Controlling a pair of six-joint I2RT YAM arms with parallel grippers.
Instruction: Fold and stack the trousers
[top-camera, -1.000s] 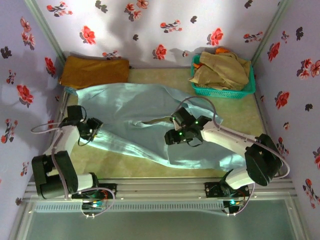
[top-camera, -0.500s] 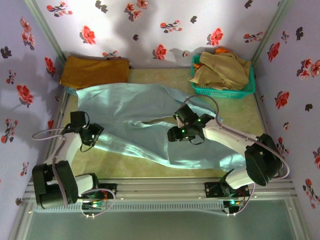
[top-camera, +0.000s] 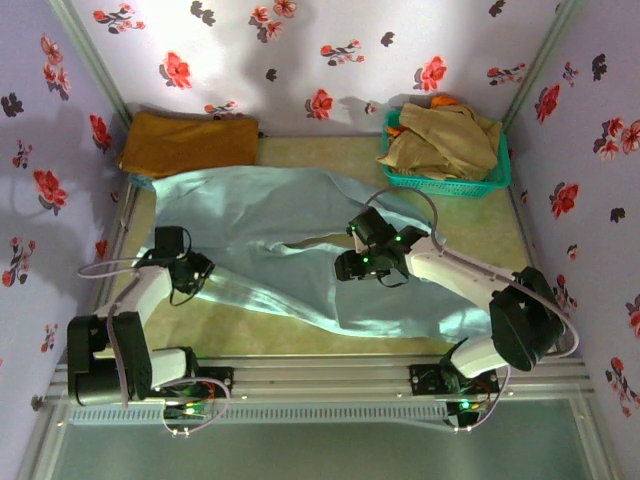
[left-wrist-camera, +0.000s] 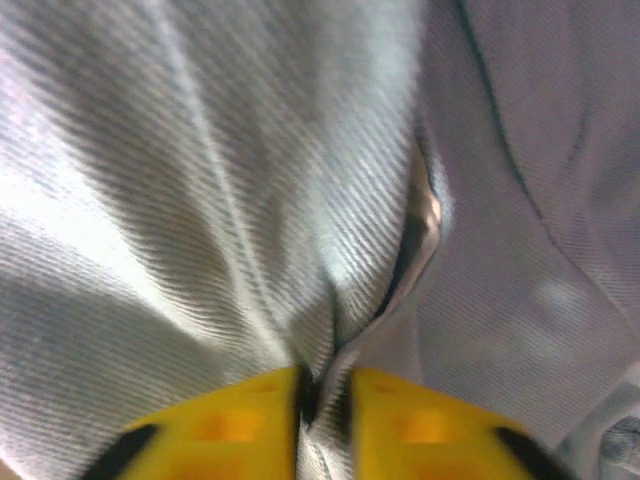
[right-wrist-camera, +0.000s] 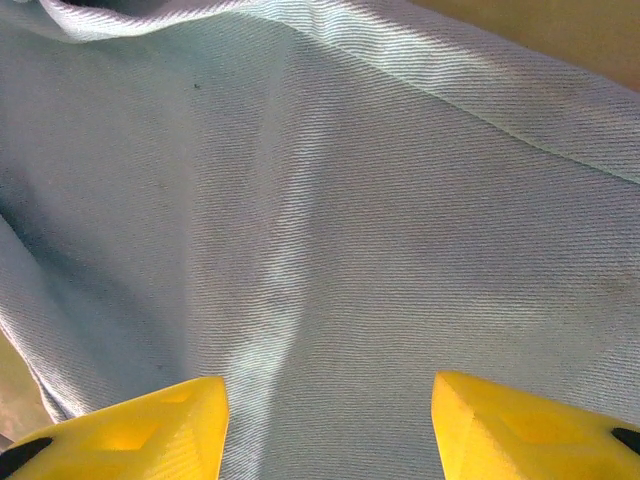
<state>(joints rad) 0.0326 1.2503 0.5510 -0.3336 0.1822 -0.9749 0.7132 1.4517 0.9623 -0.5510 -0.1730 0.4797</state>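
Pale blue-grey trousers of ribbed cloth (top-camera: 290, 210), spread across the middle of the table (top-camera: 500, 225), legs running toward its right edge. My left gripper (left-wrist-camera: 322, 385) has just closed, pinching a ridge of cloth near the left edge. My right gripper (right-wrist-camera: 330, 400) hovers spread over the cloth. I judge the fold can begin.

The trousers (top-camera: 290, 215) cover the middle of the counter (top-camera: 320, 150) from the left to the lower right. Bare counter lies open in three places:

- at top centre, between the mustard-brown cloth (top-camera: 185, 142) at upper left and the teal basket (top-camera: 445, 185) at upper right
- at centre right, below the basket
- in a strip along the bottom

Flowered walls (top-camera: 300, 60) close three sides. The left arm (top-camera: 140, 295) and right arm (top-camera: 455, 275) cross the lower corners.
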